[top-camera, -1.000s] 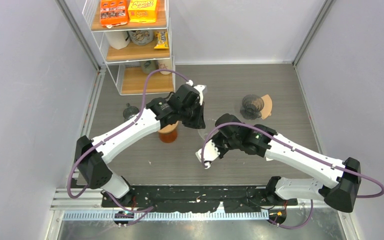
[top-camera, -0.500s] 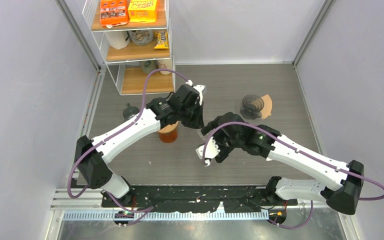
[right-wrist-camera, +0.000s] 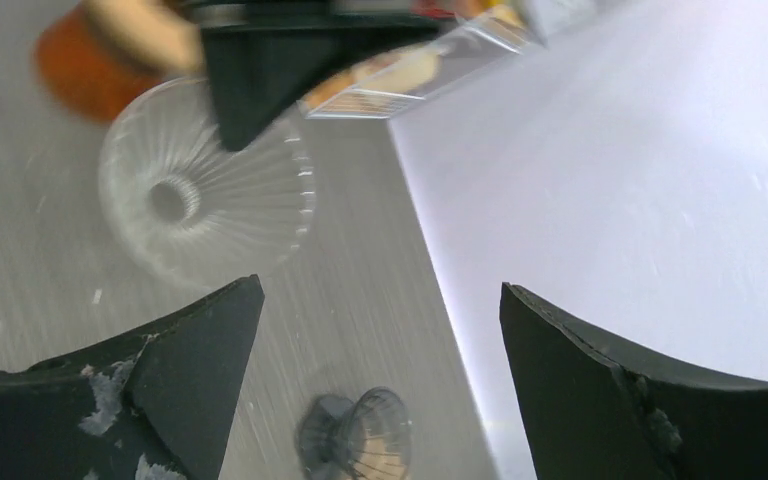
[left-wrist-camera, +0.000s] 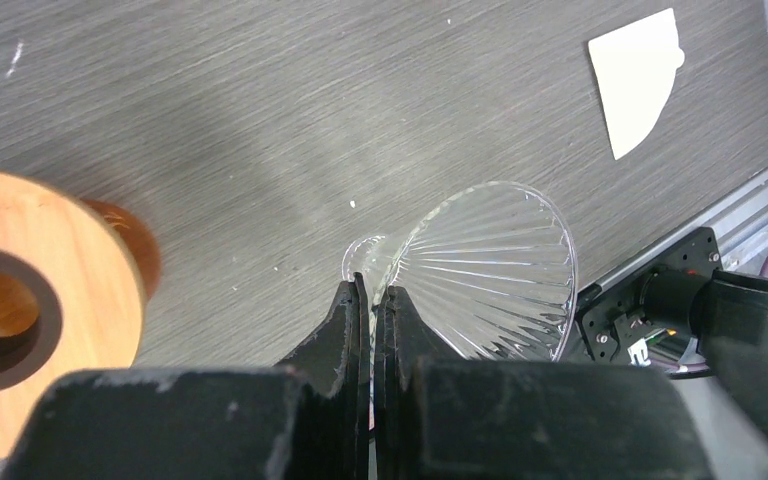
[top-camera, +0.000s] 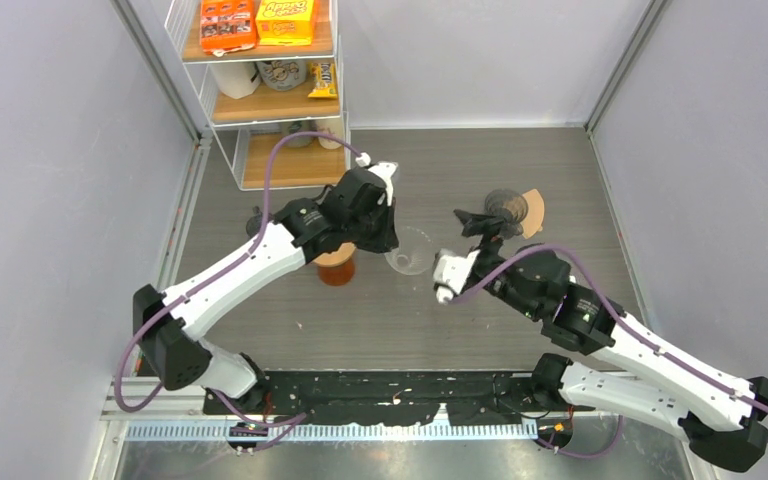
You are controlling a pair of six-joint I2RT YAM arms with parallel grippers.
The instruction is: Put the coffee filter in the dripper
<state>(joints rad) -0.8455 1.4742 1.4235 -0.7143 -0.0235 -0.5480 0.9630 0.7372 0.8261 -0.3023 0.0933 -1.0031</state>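
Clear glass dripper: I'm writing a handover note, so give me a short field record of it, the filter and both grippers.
dripper: clear dripper, ribbed glass, tilted, nothing inside
left gripper: shut on the clear dripper's edge
right gripper: open, nothing between the fingers
filter: paper filter lying flat on the table, apart from the clear dripper
nearby: orange jar with wooden lid, beside the left gripper
farther back: dark dripper
task state: filter not yet in the dripper

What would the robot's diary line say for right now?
left jaws: shut on clear dripper | right jaws: open, empty | coffee filter: untouched, not yet in dripper
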